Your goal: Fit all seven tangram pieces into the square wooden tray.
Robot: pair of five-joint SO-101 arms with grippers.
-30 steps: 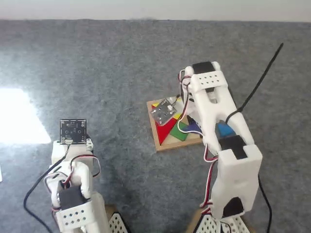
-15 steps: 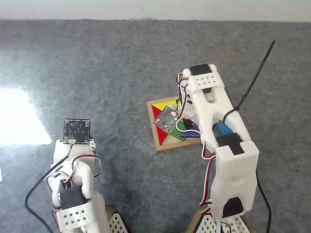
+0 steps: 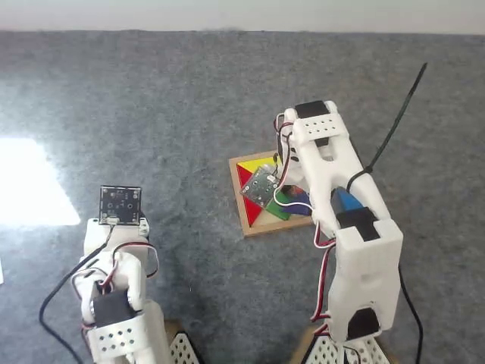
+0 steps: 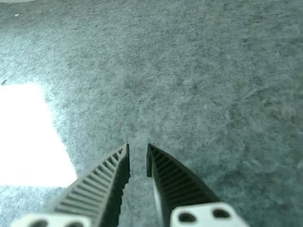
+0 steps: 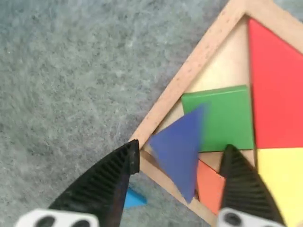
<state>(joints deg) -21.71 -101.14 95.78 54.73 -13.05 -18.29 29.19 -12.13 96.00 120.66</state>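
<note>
Grey felt table (image 3: 151, 98) runs wide on every side of the tray. Right arm (image 3: 356, 250) stretched over the square wooden tray (image 5: 189, 71). Left arm (image 3: 114, 288) folded back, well apart from it. Left gripper (image 4: 138, 146): jaws barely parted, nothing between, over felt.

Right gripper (image 5: 182, 149): spread wide, astride the tray's rim. Dark blue triangle (image 5: 177, 151) lies released between the jaws, overlapping the green square (image 5: 222, 118).

- Red triangle (image 5: 277, 85) and yellow triangle (image 5: 279, 175) sit edge to edge.
- Orange piece (image 5: 210, 187) is tucked by the rim.
- Bare wood shows in the corner above green.
- Light blue piece (image 5: 135, 198) lies outside the tray, on the felt.
</note>
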